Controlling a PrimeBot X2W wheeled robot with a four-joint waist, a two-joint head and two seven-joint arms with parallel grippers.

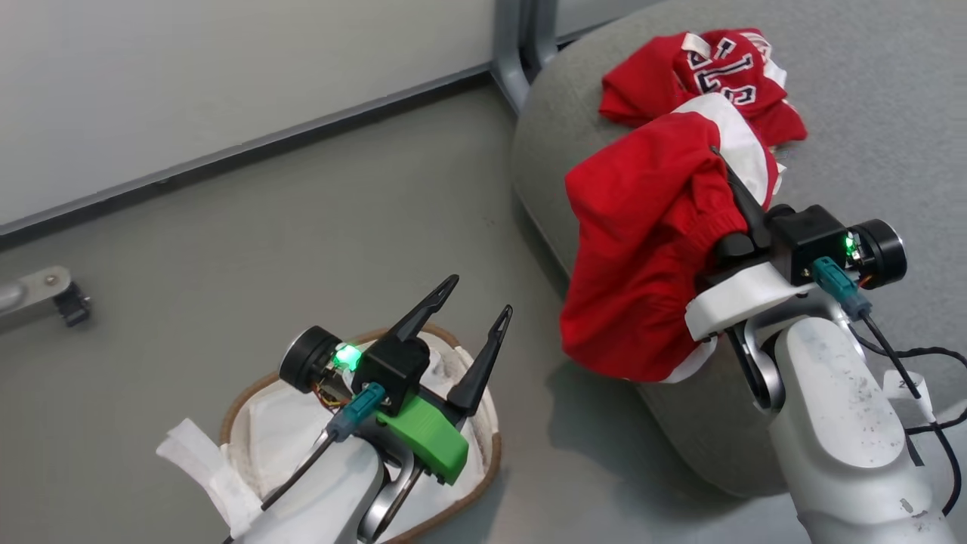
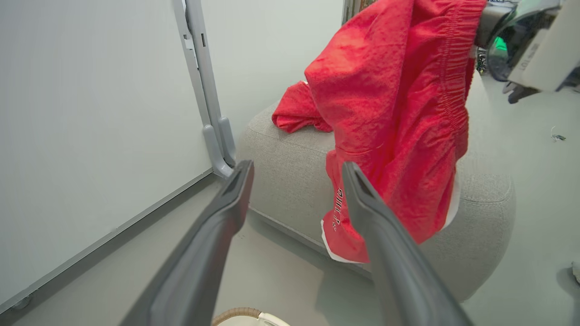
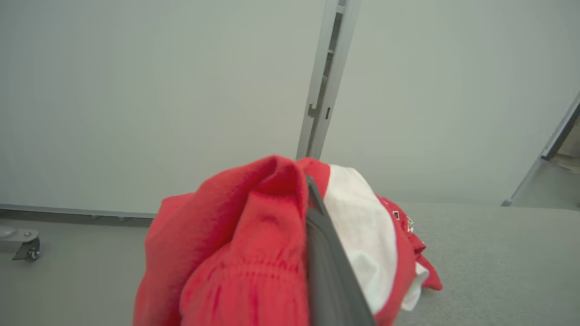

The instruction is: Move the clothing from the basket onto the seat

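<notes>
My right gripper [image 1: 729, 189] is shut on a red garment with white lining [image 1: 642, 249], which hangs over the left edge of the grey seat [image 1: 869, 91]. The same garment [image 2: 398, 127] drapes in front of the seat [image 2: 290, 172] in the left wrist view, and it wraps my right finger [image 3: 326, 253] as the red garment [image 3: 235, 262]. A second red garment with white lettering [image 1: 710, 75] lies on the seat behind it. My left gripper [image 1: 480, 298] stands open over the basket [image 1: 483, 468], whose white liner shows and holds nothing red.
A grey metal post [image 1: 517, 45] stands against the pale wall just left of the seat. A castor wheel on a metal leg [image 1: 53, 298] sits on the floor at the far left. Grey floor [image 1: 302, 227] lies between basket and seat.
</notes>
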